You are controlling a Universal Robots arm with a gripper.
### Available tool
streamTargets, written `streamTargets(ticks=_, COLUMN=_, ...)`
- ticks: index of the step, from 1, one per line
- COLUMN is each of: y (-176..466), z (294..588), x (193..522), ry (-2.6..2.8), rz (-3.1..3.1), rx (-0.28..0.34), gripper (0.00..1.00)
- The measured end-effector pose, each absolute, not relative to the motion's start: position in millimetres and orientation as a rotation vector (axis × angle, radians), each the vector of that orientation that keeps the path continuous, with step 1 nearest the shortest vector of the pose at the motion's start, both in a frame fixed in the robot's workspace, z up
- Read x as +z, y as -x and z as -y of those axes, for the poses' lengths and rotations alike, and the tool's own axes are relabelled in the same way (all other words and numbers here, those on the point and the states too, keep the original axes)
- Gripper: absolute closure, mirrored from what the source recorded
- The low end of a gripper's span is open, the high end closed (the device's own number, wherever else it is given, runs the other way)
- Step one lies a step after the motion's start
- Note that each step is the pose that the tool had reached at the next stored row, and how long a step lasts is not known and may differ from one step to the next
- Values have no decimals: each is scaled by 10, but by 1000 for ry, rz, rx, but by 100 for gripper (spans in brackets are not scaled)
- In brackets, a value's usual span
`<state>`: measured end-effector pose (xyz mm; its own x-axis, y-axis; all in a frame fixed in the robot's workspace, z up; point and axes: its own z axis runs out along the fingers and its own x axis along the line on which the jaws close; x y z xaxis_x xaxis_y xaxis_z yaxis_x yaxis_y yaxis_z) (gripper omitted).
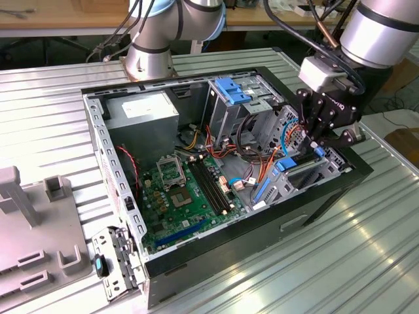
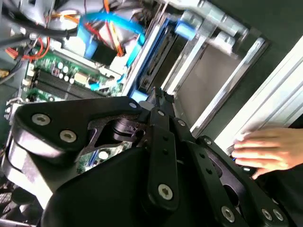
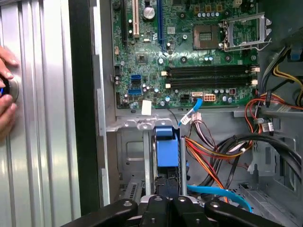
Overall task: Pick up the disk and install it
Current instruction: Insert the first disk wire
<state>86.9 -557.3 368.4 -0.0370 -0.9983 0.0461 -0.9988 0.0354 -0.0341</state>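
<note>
Currently: install step, judged near its end.

Item 1: flat grey metal disk in a light-blue plastic rail bracket. It stands on edge between the metal bay rails inside the open black computer case.

Item 2: black gripper, directly over that bay of the case. Its 2 fingers are pressed together, with the tips at the bracket's end; contact cannot be told.

Judgement: full seating calls for a straight push along the rails, clear of the orange and blue cables inside the case.

Item 3: grey power-supply box, in the case's far corner. It carries 1 white label, print unreadable.

Item 4: a person's hand, resting on the ribbed metal bench just outside the case.
</note>
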Motion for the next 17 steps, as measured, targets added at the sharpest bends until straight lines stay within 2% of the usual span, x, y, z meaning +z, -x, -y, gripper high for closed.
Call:
streamTargets(ticks=4, y=-1100, z=5558, x=3676, ry=-2174, rz=2253, rx=89, gripper=89)
streamTargets(ticks=17, y=-1130, z=5534, x=3817, ry=-2173, rz=2253, rx=88, gripper=89)
